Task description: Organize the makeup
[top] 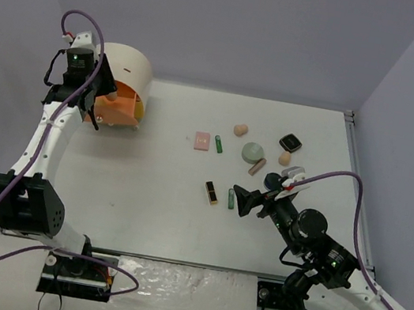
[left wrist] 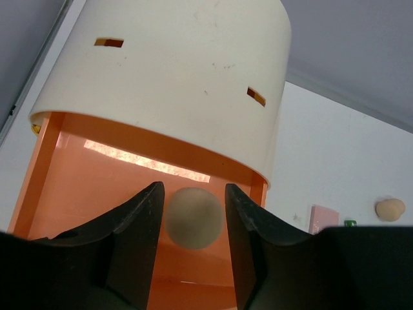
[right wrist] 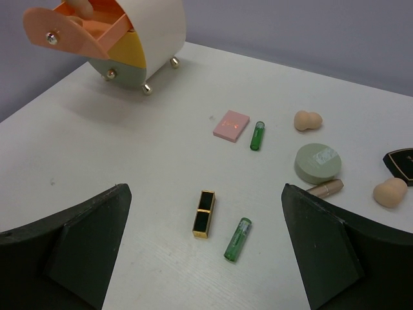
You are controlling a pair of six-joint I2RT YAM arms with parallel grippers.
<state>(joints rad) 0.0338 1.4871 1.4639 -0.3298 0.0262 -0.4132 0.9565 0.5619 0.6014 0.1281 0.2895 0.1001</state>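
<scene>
ok so the left pincer is parked over the open orange drawer of the round cream box, with a peach sponge sitting dead centre between its fingers. The fingers are partly apart and hug both sides of it, but honestly I can't tell if they're pinching it or if it's loose, since it looks blurry there. The drawer floor is straight below the tips, so my guess is this is the drop-off step

The right pincer is spread as wide as it goes with nothing in it, hanging above the table. Directly under the gap lies a gold-and-black tube, with a green tube just right of that. Further ahead are a pink square and another green tube. Off to its right are a sage compact, a second sponge and a third sponge

Handling-wise, the sponges should weigh next to nothing and squish, so take the fat belly and go gentle. The tubes look hard and slick and the round ones will probably roll, so I'd close across the middle of the barrel, not the ends
</scene>
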